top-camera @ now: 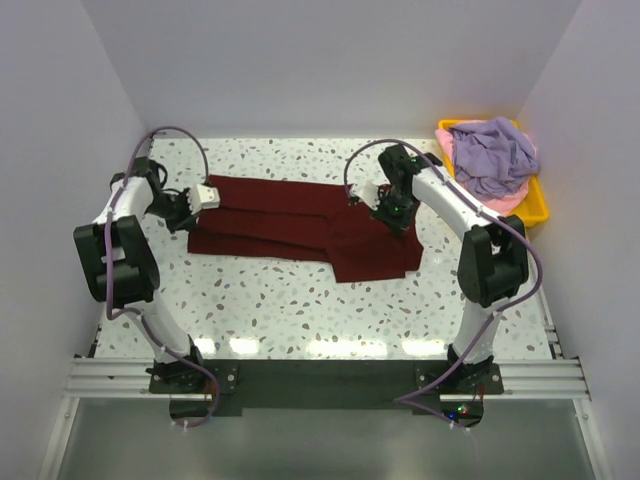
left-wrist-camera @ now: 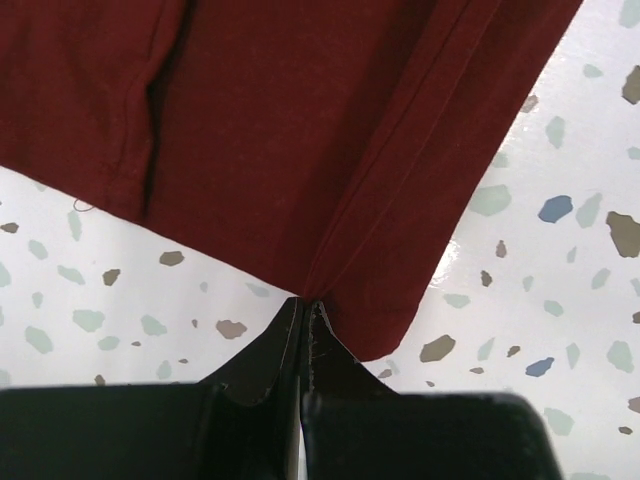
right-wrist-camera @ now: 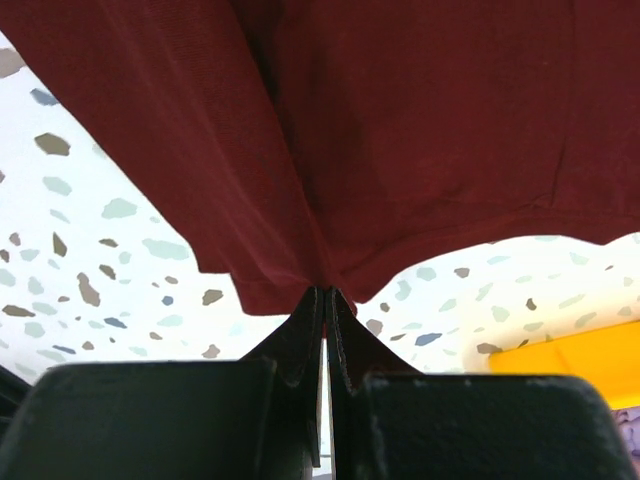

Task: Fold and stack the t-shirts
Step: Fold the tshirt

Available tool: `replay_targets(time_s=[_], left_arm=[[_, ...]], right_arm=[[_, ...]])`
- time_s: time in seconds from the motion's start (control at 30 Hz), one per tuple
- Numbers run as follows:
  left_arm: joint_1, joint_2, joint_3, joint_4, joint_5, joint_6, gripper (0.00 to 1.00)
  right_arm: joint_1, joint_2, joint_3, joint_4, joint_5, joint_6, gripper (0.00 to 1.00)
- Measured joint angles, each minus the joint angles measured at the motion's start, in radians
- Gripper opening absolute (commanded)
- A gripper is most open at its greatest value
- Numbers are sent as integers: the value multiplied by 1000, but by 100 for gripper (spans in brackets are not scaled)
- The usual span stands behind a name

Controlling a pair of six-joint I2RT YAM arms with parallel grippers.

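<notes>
The dark maroon t-shirt (top-camera: pixel 300 225) lies spread across the middle of the table, partly folded lengthwise. My left gripper (top-camera: pixel 192 205) is shut on its left edge; in the left wrist view the gripper (left-wrist-camera: pixel 305 302) pinches a fold of the maroon cloth (left-wrist-camera: pixel 300 130). My right gripper (top-camera: pixel 395 212) is shut on the shirt's right part; in the right wrist view the gripper (right-wrist-camera: pixel 326 290) pinches the maroon cloth (right-wrist-camera: pixel 400 130), lifted off the table. The lavender t-shirt (top-camera: pixel 497 155) lies crumpled on the pale pink t-shirt (top-camera: pixel 500 200) in the tray.
A yellow plastic tray (top-camera: pixel 538 205) stands at the back right corner; it also shows in the right wrist view (right-wrist-camera: pixel 570 360). White walls enclose the speckled table (top-camera: pixel 300 310) on three sides.
</notes>
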Motion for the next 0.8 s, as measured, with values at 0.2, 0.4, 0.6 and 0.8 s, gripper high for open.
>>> replay_targets(time_s=[0.2, 0.4, 0.6, 0.8], left_arm=[[-5, 42, 50, 11, 2, -23, 0], [-27, 76, 71, 44, -4, -53, 0], [-55, 111, 90, 81, -21, -70, 0], [-71, 144, 110, 106, -32, -90, 0]], right_arm=[[-22, 70, 72, -5, 5, -10, 0], [-37, 134, 153, -29, 4, -18, 0], [-55, 193, 213, -42, 5, -26, 0], [-66, 225, 226, -46, 8, -26, 0]])
